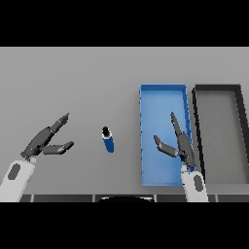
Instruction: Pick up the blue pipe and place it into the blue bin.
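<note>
**Presently: blue pipe on the table, both hands open and apart from it**

Broadly, the scene is taken up by the grey table [73,78], on which everything else is set.

The largest items on it are two rectangular bins, placed side by side toward three o'clock. The black bin [241,136] is seen furthest out, with a grey floor inside its dark walls. The blue bin [163,87] is found just beside it on the inner side, long edge against long edge; whether the two walls touch cannot be told. Nothing is seen lying on the blue floor.

The right hand [181,143] is shown over the blue bin, at about four o'clock from the picture's centre. Its fingers are held straight and pointed toward twelve o'clock, with the thumb spread out toward nine o'clock. Nothing is held by it.

The left hand [46,141] is seen at about eight o'clock, over bare table. Its fingers are stretched out toward two o'clock, the thumb is parted below them, and nothing is gripped.

The blue pipe [109,142] is the smallest item. It is found on the table near the centre, between the two hands and just at the nine o'clock side of the blue bin, outside it. A dark end is shown at its twelve o'clock tip. It is touched by neither hand.
</note>
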{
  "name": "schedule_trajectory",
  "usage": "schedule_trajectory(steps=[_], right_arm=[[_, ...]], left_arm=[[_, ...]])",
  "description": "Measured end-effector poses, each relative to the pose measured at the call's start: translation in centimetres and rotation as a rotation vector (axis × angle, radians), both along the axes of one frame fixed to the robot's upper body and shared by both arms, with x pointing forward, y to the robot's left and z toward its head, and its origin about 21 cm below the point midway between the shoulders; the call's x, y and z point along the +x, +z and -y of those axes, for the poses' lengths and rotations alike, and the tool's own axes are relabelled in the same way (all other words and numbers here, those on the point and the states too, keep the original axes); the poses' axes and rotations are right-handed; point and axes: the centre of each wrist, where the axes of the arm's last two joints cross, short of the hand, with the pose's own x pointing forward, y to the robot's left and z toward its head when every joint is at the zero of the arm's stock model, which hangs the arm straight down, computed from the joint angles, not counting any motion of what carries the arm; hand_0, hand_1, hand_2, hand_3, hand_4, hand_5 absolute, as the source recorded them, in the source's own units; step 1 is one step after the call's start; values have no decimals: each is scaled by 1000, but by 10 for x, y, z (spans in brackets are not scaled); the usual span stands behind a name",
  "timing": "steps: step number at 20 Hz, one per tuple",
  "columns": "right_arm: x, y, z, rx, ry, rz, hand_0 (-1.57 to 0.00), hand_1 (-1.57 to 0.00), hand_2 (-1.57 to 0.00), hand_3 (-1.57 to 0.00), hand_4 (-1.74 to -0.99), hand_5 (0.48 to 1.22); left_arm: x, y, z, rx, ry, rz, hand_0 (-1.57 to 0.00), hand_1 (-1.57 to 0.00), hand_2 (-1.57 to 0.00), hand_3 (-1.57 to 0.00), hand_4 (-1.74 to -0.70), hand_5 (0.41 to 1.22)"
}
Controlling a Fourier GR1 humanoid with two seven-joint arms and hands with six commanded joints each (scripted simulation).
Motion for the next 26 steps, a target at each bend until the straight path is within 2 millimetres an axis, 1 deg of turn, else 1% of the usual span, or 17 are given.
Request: schedule_trajectory(steps=[1, 3, 6, 8, 10, 11, 14, 15, 16, 18, 19, 20, 21, 22, 23, 25, 26], right_arm=[[3, 4, 0, 0, -3, 4, 1, 1, 1, 1, -1205, 611], [1, 0, 0, -5, 4, 0, 1, 1, 1, 1, -1208, 612], [-2, -1, -4, -7, 4, 1, 1, 1, 1, 1, -1217, 615], [-4, 3, -4, -2, 1, 9, 1, 1, 1, 1, -1223, 619], [-7, 3, -4, 4, -2, 6, 1, 1, 1, 1, -1228, 621], [-6, 5, -7, 11, -2, 9, 1, 1, 1, 1, -1230, 622], [-6, 6, -6, 6, -12, 6, 1, 1, 1, 1, -1229, 621], [-6, 5, -8, 10, -9, 3, 1, 1, 1, 1, -1223, 618], [-6, 5, -7, 5, -8, 3, 1, 1, 1, 1, -1218, 612], [-11, 6, -6, 1, -14, 12, 1, 1, 1, 1, -1208, 608], [-10, 5, -2, 0, -23, 0, 1, 1, 1, 1, -1206, 606], [-11, 4, -5, 11, -23, -7, 1, 1, 1, 1, -1204, 607], [-12, 6, -2, 9, -23, 10, 1, 1, 1, 1, -1201, 605], [-11, 5, -1, 2, -25, -2, 1, 1, 1, 1, -1202, 606], [-10, 6, -4, 13, -19, 7, 1, 1, 1, 1, -1204, 607], [-11, 3, 0, 15, -24, -13, 1, 1, 1, 1, -1206, 606], [-9, 3, -1, 20, -22, -10, 1, 1, 1, 1, -1204, 605]], left_arm=[[-4, -1, 10, -5, -38, -11, 1, 1, 1, 1, -1124, 514], [-10, -2, 25, -14, -93, -37, 1, 1, 1, 1, -1158, 497], [-17, -13, 50, -4, -154, -44, 1, 1, 1, 1, -1176, 475], [-16, -18, 65, 9, -170, -38, 1, 1, 1, 1, -1186, 466], [-20, -26, 73, 7, -179, -33, 1, 1, 1, 1, -1189, 463], [-16, -26, 82, 8, -178, -38, 1, 1, 1, 1, -1193, 465], [-10, -42, 97, -7, -185, -80, 1, 1, 1, 1, -1195, 467], [-7, -48, 107, 5, -183, -102, 1, 1, 1, 1, -1191, 467], [-3, -50, 108, -18, -183, -98, 1, 1, 1, 1, -1189, 469], [7, -52, 122, -30, -193, -106, 1, 1, 1, 1, -1172, 464], [6, -57, 128, -21, -201, -109, 1, 1, 1, 1, -1152, 459], [9, -57, 132, -1, -209, -103, 1, 1, 1, 1, -1136, 459], [11, -60, 132, 10, -215, -94, 1, 1, 1, 1, -1131, 462], [15, -57, 138, -1, -221, -79, 1, 1, 1, 1, -1153, 479], [16, -60, 146, -32, -239, -90, 1, 1, 1, 1, -1171, 495], [18, -64, 150, -78, -244, -93, 1, 1, -1, 1, -1215, 533], [20, -64, 154, -100, -241, -83, 1, -2, -39, -6, -1240, 558]])
